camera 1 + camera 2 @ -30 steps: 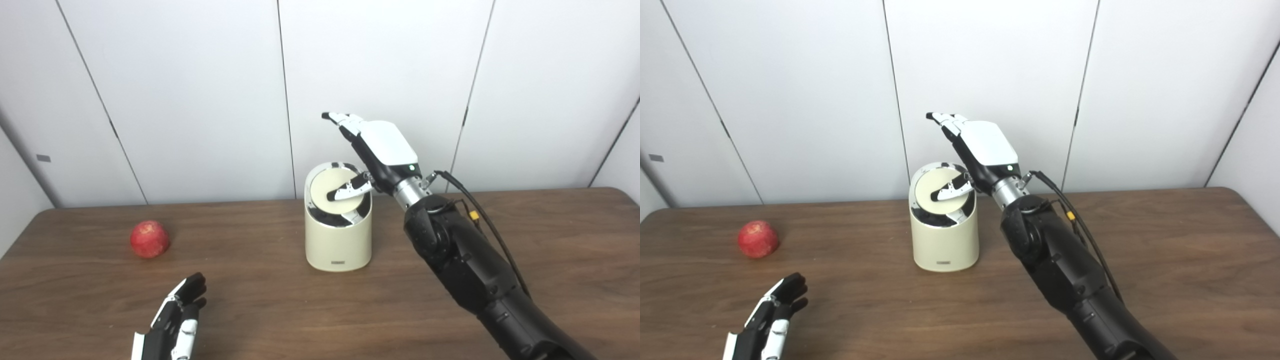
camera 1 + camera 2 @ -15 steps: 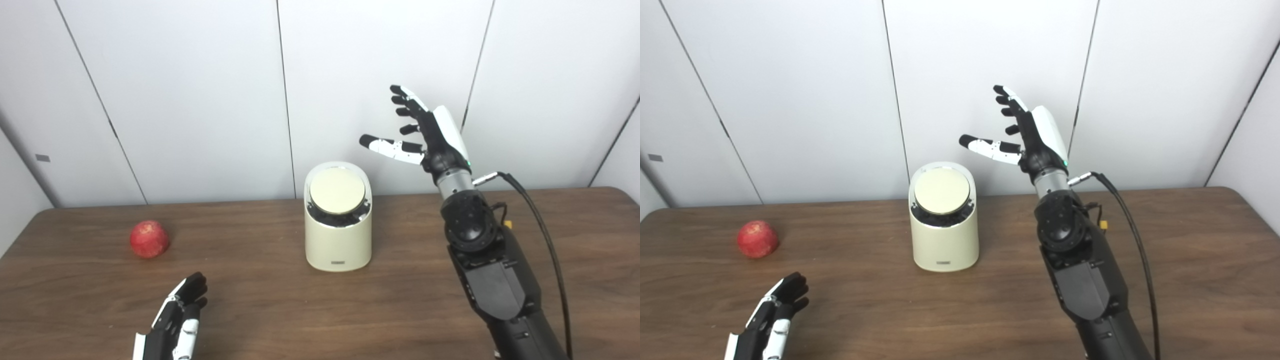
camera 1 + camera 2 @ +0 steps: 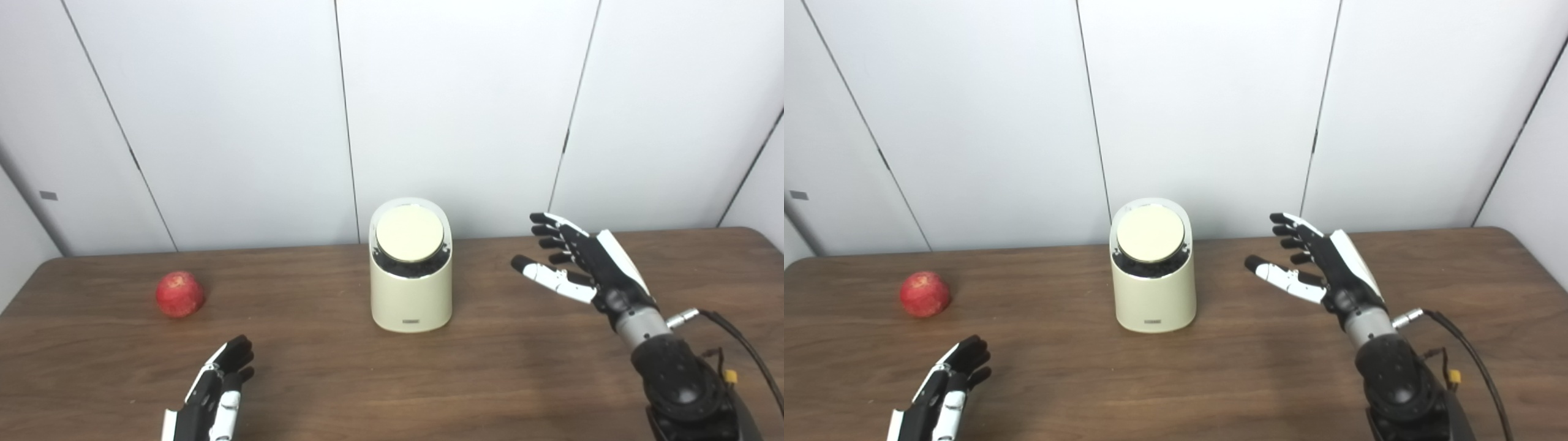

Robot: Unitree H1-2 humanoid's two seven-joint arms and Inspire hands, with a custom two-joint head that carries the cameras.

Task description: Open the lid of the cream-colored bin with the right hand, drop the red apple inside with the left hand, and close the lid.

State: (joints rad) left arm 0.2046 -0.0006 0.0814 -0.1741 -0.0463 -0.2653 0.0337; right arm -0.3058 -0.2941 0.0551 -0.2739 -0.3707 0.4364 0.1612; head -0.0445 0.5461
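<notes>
Right hand (image 3: pixel 588 269) sits in the right-centre of the frame, fingers spread, nothing in it, well apart from the bin (image 3: pixel 411 269) at centre. And the lid (image 3: pixel 409 234) looks flat across the top of that bin, so by the look of it the bin is not open for a drop. Over at the left edge of the table (image 3: pixel 551 367), the apple (image 3: pixel 179 294) lies alone, untouched. Left hand (image 3: pixel 211 398) is down at the lower left, fingers extended and empty, near the apple but not on it.

Here's the worry: if the left hand goes for the apple and carries it over with that lid shut, the fruit lands on the lid and rolls off. The apple is round, too, so a glancing touch from those fingers could send it rolling toward the table's left edge. And a heavy poke from the right hand might shove or tip the light-looking bin instead of opening it.
</notes>
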